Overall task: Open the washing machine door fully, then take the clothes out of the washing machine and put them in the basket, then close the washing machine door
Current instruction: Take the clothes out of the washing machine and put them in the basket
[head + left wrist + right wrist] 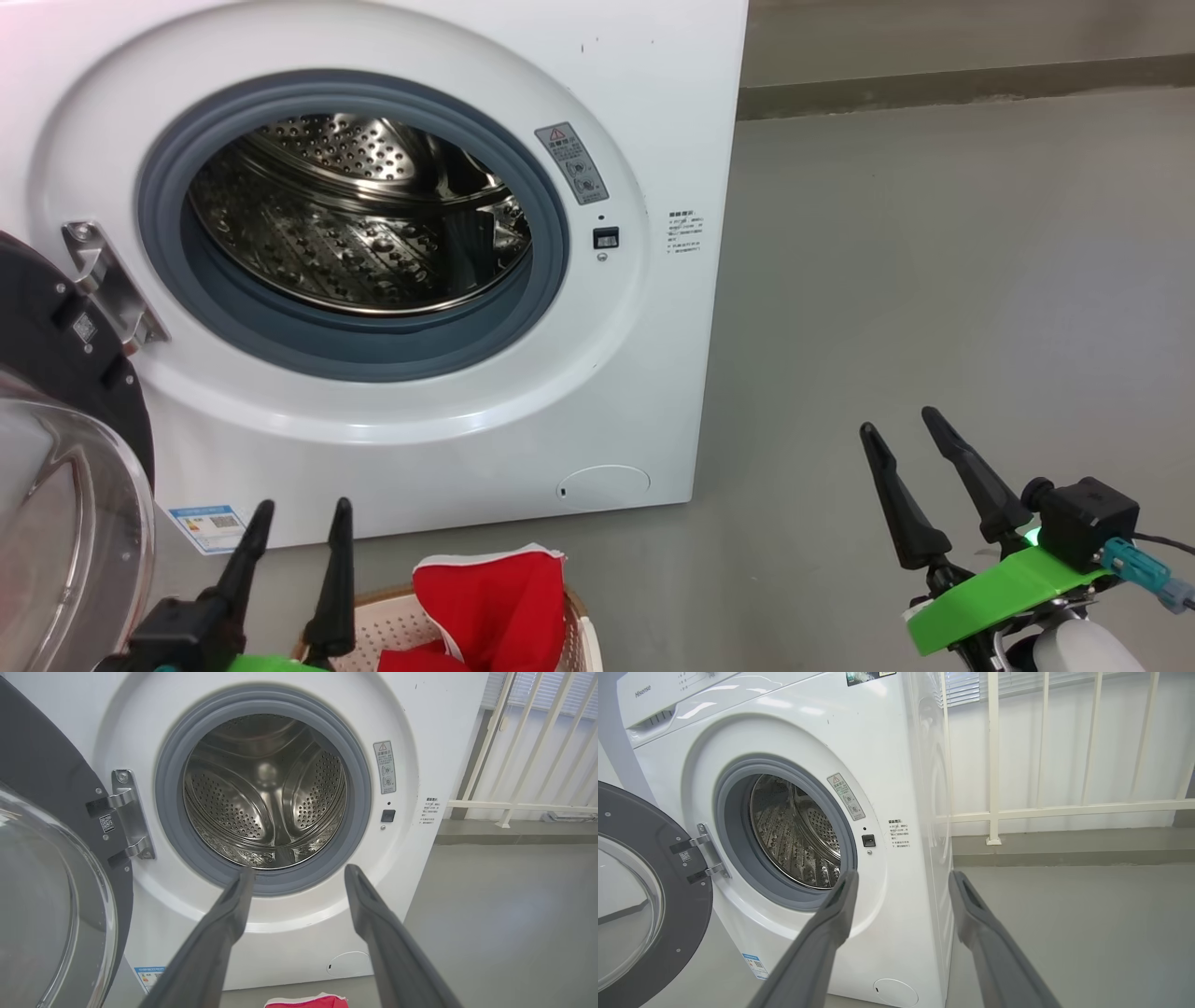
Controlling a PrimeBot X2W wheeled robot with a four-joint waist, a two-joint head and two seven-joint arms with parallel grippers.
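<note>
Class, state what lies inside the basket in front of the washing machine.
Red clothes with white trim lie in the basket. Its floor and anything beneath the fabric are covered.

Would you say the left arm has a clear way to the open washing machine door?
Probably yes: the washing machine door stands open right beside the open, empty left fingers, nothing between them.

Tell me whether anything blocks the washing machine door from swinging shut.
Nothing visible lies across the gasket; the clothes sit in the basket, below it. The open left pincer, low beside the door, may stand in its swing.
</note>
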